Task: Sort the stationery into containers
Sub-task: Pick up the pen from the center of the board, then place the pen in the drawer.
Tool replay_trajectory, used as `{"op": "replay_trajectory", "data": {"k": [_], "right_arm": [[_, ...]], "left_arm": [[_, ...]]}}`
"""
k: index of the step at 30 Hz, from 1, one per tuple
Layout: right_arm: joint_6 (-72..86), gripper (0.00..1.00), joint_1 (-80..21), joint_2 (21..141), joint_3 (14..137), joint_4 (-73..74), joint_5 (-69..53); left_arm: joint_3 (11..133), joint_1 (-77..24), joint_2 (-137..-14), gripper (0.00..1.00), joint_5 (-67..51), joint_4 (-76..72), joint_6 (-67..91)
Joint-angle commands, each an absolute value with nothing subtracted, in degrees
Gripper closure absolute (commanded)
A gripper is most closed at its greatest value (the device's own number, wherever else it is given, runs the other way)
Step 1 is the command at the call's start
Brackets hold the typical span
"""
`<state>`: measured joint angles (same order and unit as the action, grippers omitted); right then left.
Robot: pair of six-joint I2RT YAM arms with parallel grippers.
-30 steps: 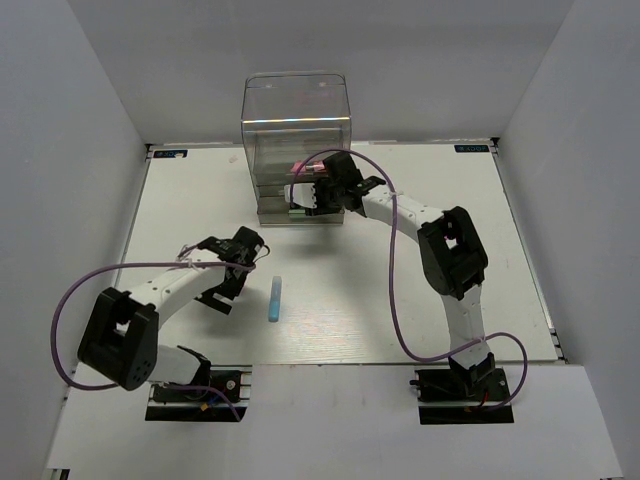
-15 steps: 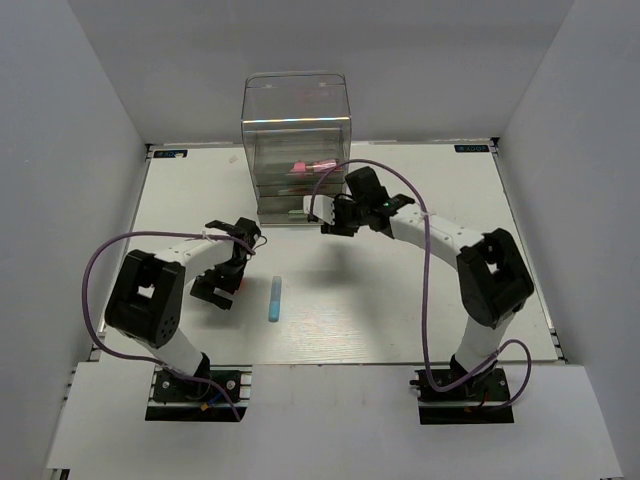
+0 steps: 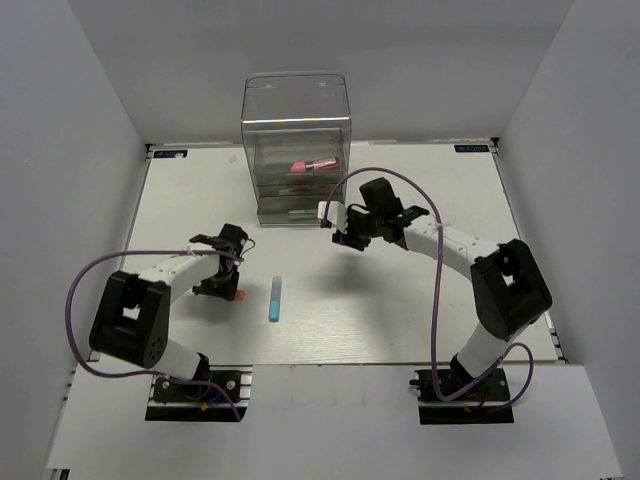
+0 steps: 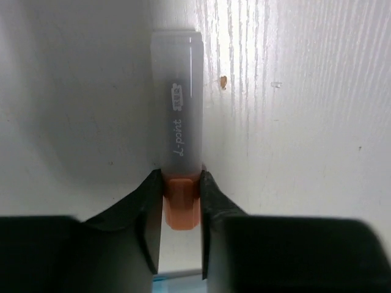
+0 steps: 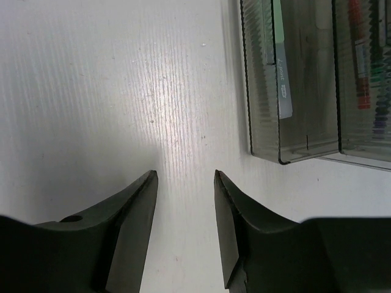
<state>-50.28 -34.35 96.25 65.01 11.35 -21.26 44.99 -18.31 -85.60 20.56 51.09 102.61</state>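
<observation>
White marker (image 4: 178,104) with orange tip (image 4: 181,210) lies flat on the bench (image 3: 400,300). The left fingers (image 4: 151,198) are clenched on it, one each side, right at the tip joint, and its body sticks out beyond them. Light blue marker (image 3: 274,299) lies loose on the bench just right of the left fingers, not touching. Right fingers (image 5: 137,207) are released, with bare bench in the gap, hovering just in front of the clear drawer box (image 3: 295,130). Ahead and to their right is a drawer corner (image 5: 278,155) with a pale green marker (image 5: 281,73) inside. A pink marker (image 3: 312,165) shows in an upper drawer.
</observation>
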Motion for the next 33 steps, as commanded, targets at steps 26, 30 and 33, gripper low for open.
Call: {"op": "replay_trajectory", "data": {"k": [26,30,33], "right_arm": [[-43.95,0.5,-31.2,86.31,58.36,8.26,-22.68],[-43.86,0.5,-30.33,85.87,57.57,8.0,-22.59],[-43.77,0.5,-29.88,85.43,56.95,7.74,-22.5]], "left_arm": [[68.54,-21.44,-95.26,1.0,4.31,33.57,101.07],[78.54,-22.5,-100.19,1.0,6.23,36.64,101.6],[84.09,-23.03,-103.78,1.0,7.82,39.98,101.6]]}}
